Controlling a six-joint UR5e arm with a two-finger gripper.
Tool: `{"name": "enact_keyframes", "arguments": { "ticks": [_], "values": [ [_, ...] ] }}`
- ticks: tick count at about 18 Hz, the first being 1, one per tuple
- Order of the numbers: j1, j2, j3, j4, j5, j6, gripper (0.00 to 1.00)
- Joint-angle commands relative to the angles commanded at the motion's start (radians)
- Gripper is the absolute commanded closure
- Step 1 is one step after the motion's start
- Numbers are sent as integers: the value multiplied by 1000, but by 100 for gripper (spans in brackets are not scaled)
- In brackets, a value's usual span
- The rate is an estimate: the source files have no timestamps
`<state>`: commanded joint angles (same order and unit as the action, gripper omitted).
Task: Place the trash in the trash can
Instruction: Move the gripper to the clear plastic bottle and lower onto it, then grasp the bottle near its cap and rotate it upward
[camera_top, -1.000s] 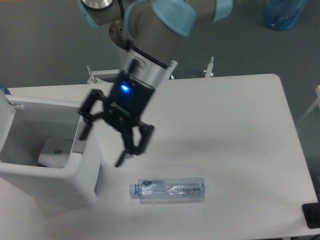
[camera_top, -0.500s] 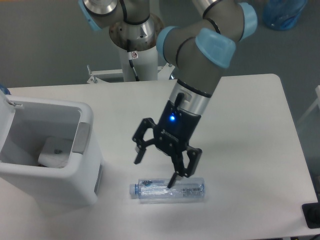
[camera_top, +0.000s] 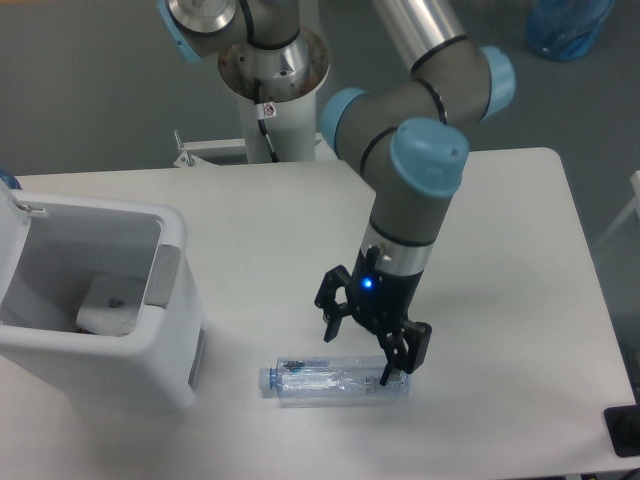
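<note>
Clear plastic, the crushed bottle lies on its side on the white table near the front edge, its cap visible at the left end. Directly over its right half hangs the gripper, fingers spread wide and holding nothing, one fingertip overlapping the bottle's right end, though contact cannot be judged. Well to the left stands the white trash can, cut off by the frame edge, with the paper wrapper partly hidden inside.

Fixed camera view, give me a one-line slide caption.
Open gripper poised over the clear bottle; wrapper already in the trash can.
</note>
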<state>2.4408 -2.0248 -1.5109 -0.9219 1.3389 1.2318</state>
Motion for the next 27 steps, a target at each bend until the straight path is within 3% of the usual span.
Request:
{"name": "enact_keyframes", "arguments": {
  "ticks": [8, 20, 27],
  "values": [
    [-124, -49, -41, 8, 190, -14, 0],
    [-201, -109, -57, 15, 198, -9, 0],
    [-204, -134, -49, 18, 200, -9, 0]
  ]
}}
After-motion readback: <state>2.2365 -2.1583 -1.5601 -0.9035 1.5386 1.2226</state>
